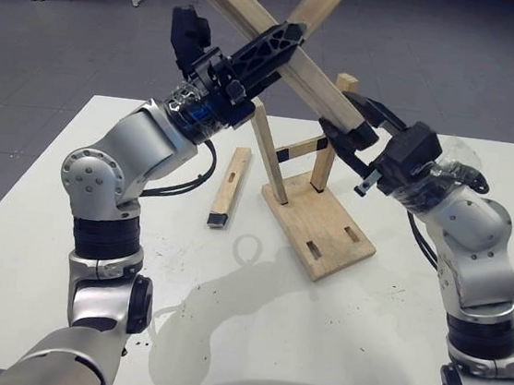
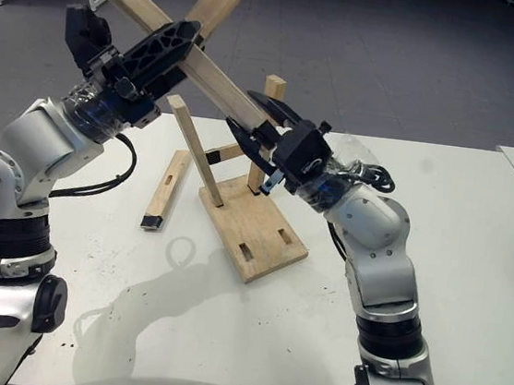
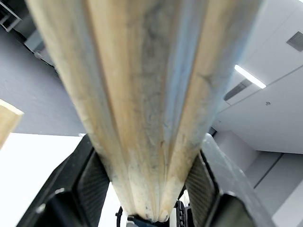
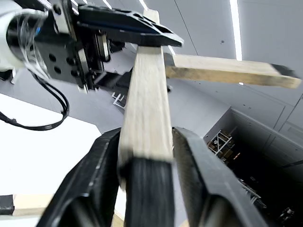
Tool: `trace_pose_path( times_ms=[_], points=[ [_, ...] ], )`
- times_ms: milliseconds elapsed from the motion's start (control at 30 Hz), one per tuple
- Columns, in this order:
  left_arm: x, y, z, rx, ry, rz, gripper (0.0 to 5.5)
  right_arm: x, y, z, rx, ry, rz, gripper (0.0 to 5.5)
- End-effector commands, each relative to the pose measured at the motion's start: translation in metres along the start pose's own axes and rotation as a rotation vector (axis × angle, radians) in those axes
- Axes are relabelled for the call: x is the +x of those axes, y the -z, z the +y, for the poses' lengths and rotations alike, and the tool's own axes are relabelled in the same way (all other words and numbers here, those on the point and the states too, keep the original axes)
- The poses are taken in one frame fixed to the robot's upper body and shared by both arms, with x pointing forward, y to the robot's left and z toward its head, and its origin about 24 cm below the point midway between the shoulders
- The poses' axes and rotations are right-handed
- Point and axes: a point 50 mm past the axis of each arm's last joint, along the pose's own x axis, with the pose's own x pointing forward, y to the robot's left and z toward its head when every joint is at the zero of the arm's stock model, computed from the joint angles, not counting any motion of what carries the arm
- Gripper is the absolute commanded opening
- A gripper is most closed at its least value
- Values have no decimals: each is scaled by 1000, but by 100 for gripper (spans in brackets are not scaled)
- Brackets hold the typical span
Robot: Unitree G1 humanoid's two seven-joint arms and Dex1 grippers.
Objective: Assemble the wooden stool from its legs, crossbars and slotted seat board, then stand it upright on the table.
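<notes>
The slotted seat board (image 1: 305,218) lies flat on the white table. Two legs (image 1: 271,152) (image 1: 324,168) stand in it, joined by a crossbar (image 1: 301,147). Above them, one more wooden leg, with a crossbar joined to it, is held in the air. My left gripper (image 1: 288,38) is shut on this leg (image 3: 147,94). My right gripper (image 1: 347,133) is shut on the black-capped lower end of the same leg (image 4: 147,109), which rises to the upper left. The left gripper's black fingers (image 4: 128,21) lie across this leg.
A loose wooden piece (image 1: 230,187) with a black end lies on the table (image 1: 53,188) left of the seat board. Two open slots (image 1: 314,248) (image 1: 352,233) show in the board's near half. Grey floor and white frames are behind the table.
</notes>
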Motion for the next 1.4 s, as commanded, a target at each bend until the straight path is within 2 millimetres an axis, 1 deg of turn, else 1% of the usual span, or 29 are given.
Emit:
trace_pose_path(
  times_ms=[33,100,133,233,300,367,433,533,633,767,867,1000,1100,1167,1233,1300,1400],
  points=[
    [-8,-12,5,39,-56,-60,204,-21,24,4,-127,-30,136,248],
    [-12,-9,6,116,-93,-47,204,-45,48,9,-156,-64,259,248],
    [-15,-2,5,178,-115,-11,204,-60,62,12,-151,-86,331,248],
    [-20,26,9,292,-169,101,204,-97,97,17,-130,-109,544,248],
    [-21,46,15,333,-187,139,204,-111,116,16,-123,-87,671,248],
    [-24,66,23,387,-191,184,204,-116,128,16,-108,-76,742,248],
    [-32,87,36,454,-189,251,204,-118,137,20,-84,-76,776,248],
    [-44,109,54,447,-195,300,204,-121,151,24,-66,-89,837,248],
    [-50,127,68,461,-171,369,204,-122,164,31,-44,-115,877,248],
    [-54,139,82,523,-159,439,204,-116,166,40,-18,-155,850,248],
    [-57,143,90,576,-170,477,204,-113,163,47,-2,-189,826,248],
    [-62,135,100,616,-198,525,204,-114,162,54,14,-220,821,248],
    [-70,128,108,662,-231,655,204,-114,161,55,17,-220,819,248],
    [-80,130,116,738,-273,820,204,-111,160,56,20,-213,811,248],
    [-94,138,125,787,-341,947,204,-108,155,55,23,-203,792,248],
    [-108,149,130,790,-408,1031,204,-105,150,53,29,-178,774,248],
    [-129,169,138,784,-481,1112,204,-98,139,52,45,-145,743,248]
  ],
)
